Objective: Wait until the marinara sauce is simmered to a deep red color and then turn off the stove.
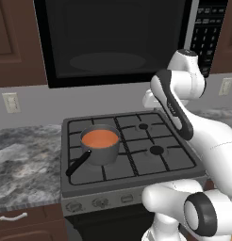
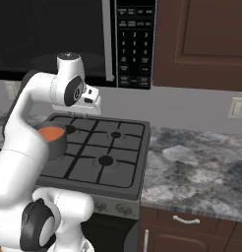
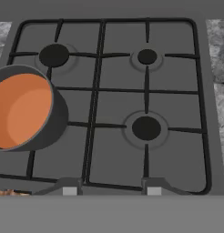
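The marinara sauce [image 1: 100,138] is a flat orange disc in a small grey saucepan [image 1: 103,154] whose black handle [image 1: 78,163] points to the front left. The pan stands on the front left burner of the stove [image 1: 172,160], a grey cooktop with black grates. Small grey knobs [image 1: 100,203] line the stove's front edge. My gripper [image 3: 112,187] hangs above the cooktop's middle, looking down at it, and is open with nothing between its fingertips [image 3: 69,187]. In the hand view the sauce [image 3: 20,109] lies at the left edge, and in the right base view the sauce [image 2: 51,133] peeks out from behind my arm.
A big black microwave [image 1: 113,37] hangs over the stove, its keypad [image 2: 135,44] on the right. Marbled counters [image 1: 23,160] [image 2: 192,167] flank the stove. Three burners [image 3: 146,128] stand bare. Dark cabinets [image 2: 201,39] sit high on the wall.
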Available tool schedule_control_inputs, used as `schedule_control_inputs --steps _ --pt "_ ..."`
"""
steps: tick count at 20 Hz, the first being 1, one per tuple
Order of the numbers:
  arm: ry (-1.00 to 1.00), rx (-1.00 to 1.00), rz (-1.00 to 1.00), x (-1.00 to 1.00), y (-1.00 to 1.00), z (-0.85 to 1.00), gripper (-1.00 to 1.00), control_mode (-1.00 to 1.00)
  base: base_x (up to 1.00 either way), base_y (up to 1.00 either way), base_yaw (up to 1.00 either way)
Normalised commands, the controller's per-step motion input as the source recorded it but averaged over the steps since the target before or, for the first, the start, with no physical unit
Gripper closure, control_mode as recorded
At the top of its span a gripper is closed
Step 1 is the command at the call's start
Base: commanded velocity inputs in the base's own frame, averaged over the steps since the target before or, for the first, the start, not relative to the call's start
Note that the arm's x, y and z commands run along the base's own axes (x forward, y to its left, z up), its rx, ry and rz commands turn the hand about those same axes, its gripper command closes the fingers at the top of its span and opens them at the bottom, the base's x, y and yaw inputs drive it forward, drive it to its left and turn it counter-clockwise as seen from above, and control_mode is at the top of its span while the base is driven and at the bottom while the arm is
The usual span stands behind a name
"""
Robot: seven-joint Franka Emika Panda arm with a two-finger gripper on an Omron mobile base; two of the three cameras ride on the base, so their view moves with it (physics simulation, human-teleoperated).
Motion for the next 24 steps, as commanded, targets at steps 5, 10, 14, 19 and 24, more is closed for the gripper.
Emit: schedule_control_inputs --steps 5,10,14,19,24 --pt "0.00 0.00 0.00 0.00 0.06 -0.03 -1.00 -1.00 0.00 0.00 0.00" --pt "0.00 -0.01 0.00 -0.06 0.39 0.00 -1.00 -1.00 0.00 0.00 0.00" --pt "0.00 -0.04 0.00 -0.08 0.67 -0.10 -1.00 -1.00 0.00 0.00 0.00" --pt "0.00 -0.03 0.00 -0.19 0.66 -0.10 -1.00 -1.00 0.00 0.00 0.00" --pt "-0.03 -0.02 0.00 -0.24 0.75 -0.09 -1.00 -1.00 0.00 0.00 0.00"
